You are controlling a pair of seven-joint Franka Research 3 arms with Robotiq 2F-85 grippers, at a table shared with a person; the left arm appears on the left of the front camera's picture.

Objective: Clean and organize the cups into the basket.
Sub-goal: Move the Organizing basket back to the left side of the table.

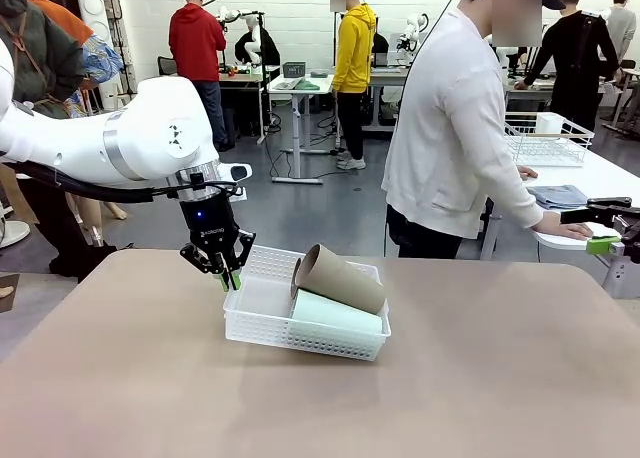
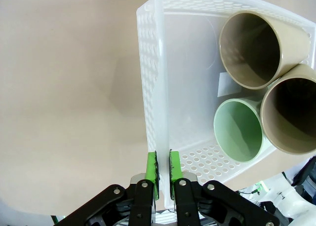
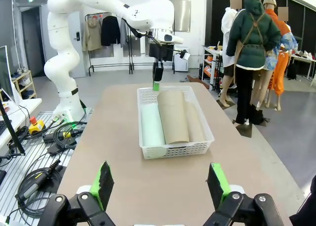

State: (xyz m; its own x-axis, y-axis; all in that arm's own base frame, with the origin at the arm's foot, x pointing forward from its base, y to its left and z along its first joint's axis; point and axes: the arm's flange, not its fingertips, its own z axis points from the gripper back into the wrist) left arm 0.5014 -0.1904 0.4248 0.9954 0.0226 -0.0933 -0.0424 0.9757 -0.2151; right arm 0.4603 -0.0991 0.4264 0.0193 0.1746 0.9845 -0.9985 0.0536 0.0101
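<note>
The white lattice basket (image 1: 262, 328) sits in the middle of the table, turned at an angle. Three cups lie on their sides in it: a mint green cup (image 1: 335, 313) and a brown cup (image 1: 340, 276) on top; the left wrist view looks into the green cup (image 2: 239, 130) and two brown cups (image 2: 249, 48) (image 2: 291, 115). My left gripper (image 1: 228, 276) (image 2: 163, 169) is shut on the rim of the basket (image 2: 148, 63) at its left end. My right gripper (image 3: 160, 186) (image 1: 612, 240) stands open, well back from the basket (image 3: 175, 149), with nothing between its fingers.
A person (image 1: 450, 128) stands at the table's far side, one hand on a white side table (image 1: 600, 178) to the right. That table holds a wire basket (image 1: 545, 138) and a folded blue cloth (image 1: 558, 195). Bare brown tabletop (image 1: 450, 398) surrounds the basket.
</note>
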